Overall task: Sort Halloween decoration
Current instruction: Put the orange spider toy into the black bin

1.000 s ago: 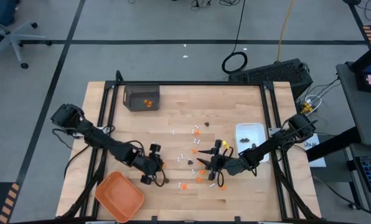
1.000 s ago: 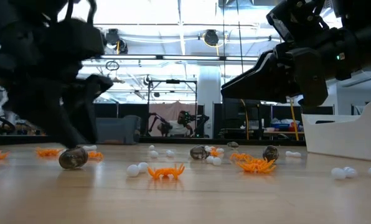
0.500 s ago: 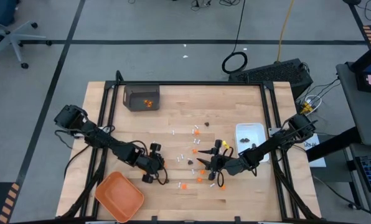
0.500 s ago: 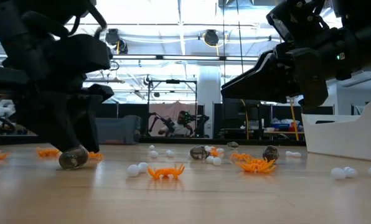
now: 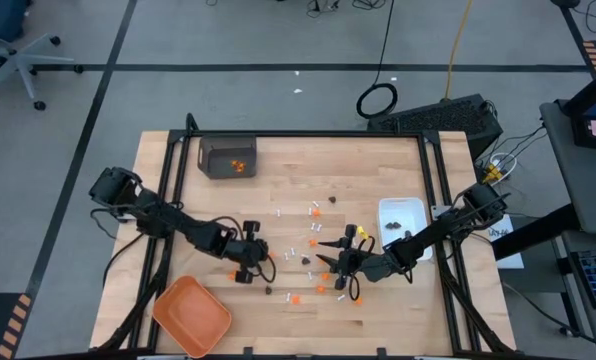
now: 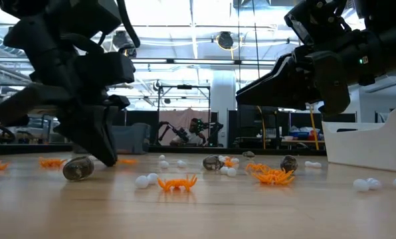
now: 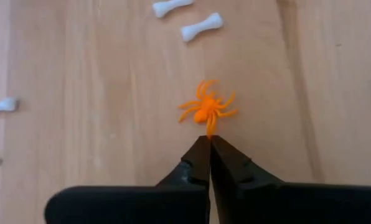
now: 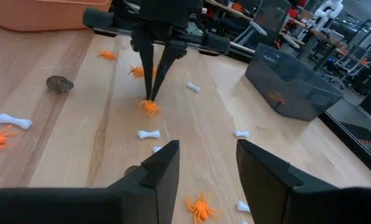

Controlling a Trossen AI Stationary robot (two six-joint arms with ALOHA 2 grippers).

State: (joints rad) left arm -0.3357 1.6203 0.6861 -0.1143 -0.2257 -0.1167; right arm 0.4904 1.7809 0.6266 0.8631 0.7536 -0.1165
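Your left gripper [image 7: 209, 138] has just snapped shut on a leg of the orange spider [image 7: 205, 110] up-table of the orange tray [image 5: 190, 315], so lift it; right gripper [image 8: 205, 158] waits open.

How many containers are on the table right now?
3: a dark bin at the overhead view's upper left, an orange tray at its lower left corner, and a white dish by the table's right edge. None look hidden.
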